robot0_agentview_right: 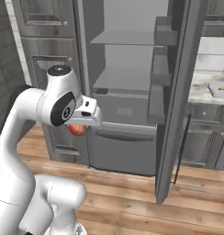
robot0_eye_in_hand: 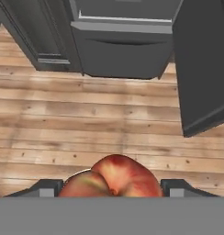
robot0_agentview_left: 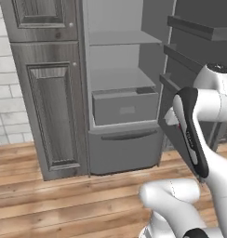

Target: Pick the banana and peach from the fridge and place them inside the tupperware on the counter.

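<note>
Pinching the peach (robot0_eye_in_hand: 114,178) between its two dark fingertips (robot0_eye_in_hand: 48,187), the pincer (robot0_eye_in_hand: 112,188) is pointing down at the wooden floor (robot0_eye_in_hand: 63,133) in front of the fridge (robot0_agentview_left: 124,93). In the hand view the red-orange fruit is sitting squarely between the tips, one at each side, with the floor planks running below it and the fridge's lower drawer front (robot0_eye_in_hand: 123,55) lying at the top. In the right base view the peach (robot0_agentview_right: 77,130) is showing as a small red ball just under the white hand, in front of the dark wood-grain cabinet (robot0_agentview_right: 45,55) that is standing beside the fridge (robot0_agentview_right: 127,69). The fridge is standing open: its grey shelves (robot0_agentview_left: 120,79) are lying bare, a pull-out drawer (robot0_agentview_left: 125,106) is sitting beneath them, and the door (robot0_agentview_right: 176,101) is swinging out to the right with its racks facing inward. Beyond the door, the marbled desk (robot0_agentview_right: 201,89) is carrying the light-grey tupperware (robot0_agentview_right: 217,91) at the far right edge of the right base view, with something yellow lying in it that is too small to identify. In the left base view the white arm (robot0_agentview_left: 199,135) is rising at the right, in front of the open door.
</note>
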### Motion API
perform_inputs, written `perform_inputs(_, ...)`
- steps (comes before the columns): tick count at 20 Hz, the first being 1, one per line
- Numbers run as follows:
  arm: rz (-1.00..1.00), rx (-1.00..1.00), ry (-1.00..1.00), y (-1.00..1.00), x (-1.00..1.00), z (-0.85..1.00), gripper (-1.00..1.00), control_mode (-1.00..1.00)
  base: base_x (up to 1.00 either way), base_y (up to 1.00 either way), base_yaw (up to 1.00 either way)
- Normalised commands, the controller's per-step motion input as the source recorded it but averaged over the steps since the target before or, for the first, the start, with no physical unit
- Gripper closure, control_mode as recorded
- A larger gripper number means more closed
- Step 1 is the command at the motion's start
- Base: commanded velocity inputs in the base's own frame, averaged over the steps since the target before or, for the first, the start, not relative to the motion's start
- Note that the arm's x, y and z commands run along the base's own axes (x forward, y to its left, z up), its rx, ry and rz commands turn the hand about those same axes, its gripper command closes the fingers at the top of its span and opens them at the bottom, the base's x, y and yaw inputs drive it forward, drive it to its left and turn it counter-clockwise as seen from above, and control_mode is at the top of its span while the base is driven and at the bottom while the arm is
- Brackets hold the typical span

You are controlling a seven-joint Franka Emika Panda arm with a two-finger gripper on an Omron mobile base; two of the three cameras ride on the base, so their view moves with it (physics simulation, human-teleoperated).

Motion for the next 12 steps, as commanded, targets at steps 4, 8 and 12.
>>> perform_inputs(4, 0.00, 0.00, 0.00, 0.00, 0.00, 0.00, 1.00, 1.00, -0.90, -0.01, 0.00)
perform_inputs(8, 0.00, 0.00, 0.00, 0.00, 0.00, 0.00, 1.00, 1.00, -0.63, -0.23, 0.00)
perform_inputs(12, 0.00, 0.00, 0.00, 0.00, 0.00, 0.00, 1.00, 1.00, -0.23, -0.66, 0.00)
